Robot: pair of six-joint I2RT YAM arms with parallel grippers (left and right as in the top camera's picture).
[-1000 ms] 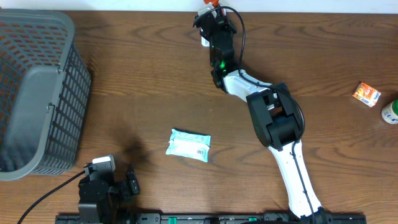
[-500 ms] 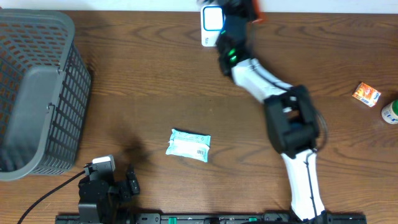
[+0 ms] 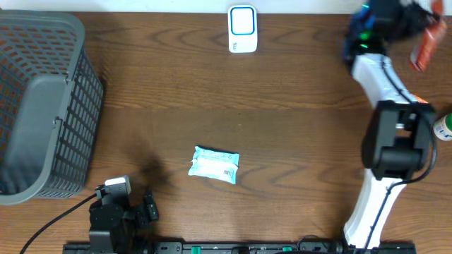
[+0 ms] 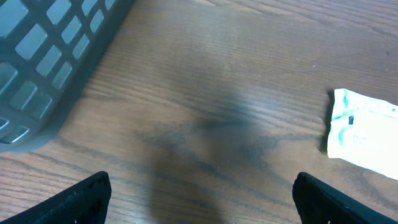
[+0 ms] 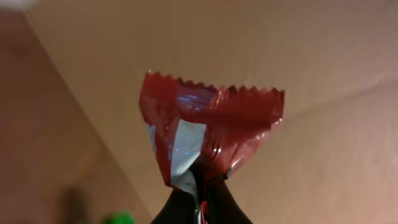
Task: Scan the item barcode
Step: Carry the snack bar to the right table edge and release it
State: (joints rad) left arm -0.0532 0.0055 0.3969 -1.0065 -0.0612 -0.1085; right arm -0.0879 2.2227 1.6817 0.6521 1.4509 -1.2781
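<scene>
1. The right gripper (image 5: 198, 190) is clenched on one end of the red packet (image 5: 211, 124). The rest stands free, probably so a printed face can be turned to a reader.
2. Seen from overhead, the packet sits in the upper right corner, close to the table (image 3: 176, 92) edge. The scanner (image 3: 242, 28) stands at top centre, well apart, with only bare wood between.
3. The left gripper (image 4: 200, 202) rests released and holding nothing at lower left, between the basket (image 3: 42, 106) and the wipes pack (image 3: 214, 164).
</scene>
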